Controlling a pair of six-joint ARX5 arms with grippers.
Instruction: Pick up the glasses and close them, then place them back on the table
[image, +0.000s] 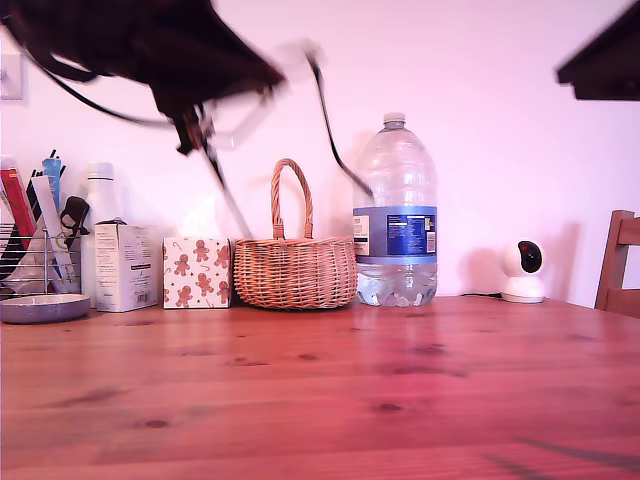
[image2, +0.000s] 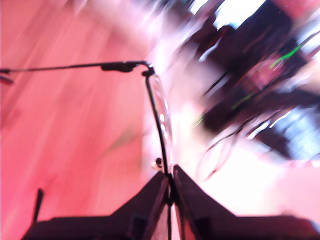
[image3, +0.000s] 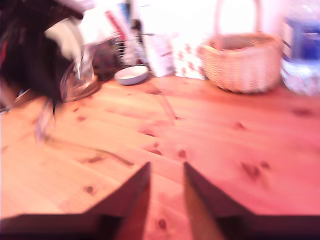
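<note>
Glasses (image: 255, 120): held in the air above the table, at about 11 o'clock in the exterior view, blurred; both temples stand out from the frame, one slanting down toward the basket, the other curving down toward the bottle. In the first wrist view we see the frame (image2: 159, 117) edge-on, with one temple running off sideways from its far end.
First gripper (image2: 171, 192): our first gripper's fingers are pinched on the glasses frame, the thin rim caught between the two tips. In the exterior view it is the dark blurred mass (image: 190, 125) at 11 o'clock.
Second gripper (image3: 166, 172): our second gripper's fingers are parted, nothing between them, hanging over bare wood.
Arm at 2 o'clock: a dark shape (image: 605, 65) cut by the exterior view's edge; it is our second arm.
Table (image: 330, 400): reddish wood with dark knots.
Basket (image: 294, 265): wicker, upright handle, at the back of the table, at 12 o'clock.
Bottle (image: 396, 215): large, clear, blue label, just beside the basket on the 3 o'clock side.
Box (image: 197, 272): gingerbread print, just beside the basket on the 9 o'clock side.
Camera (image: 523, 270): small and white, at 3 o'clock.
</note>
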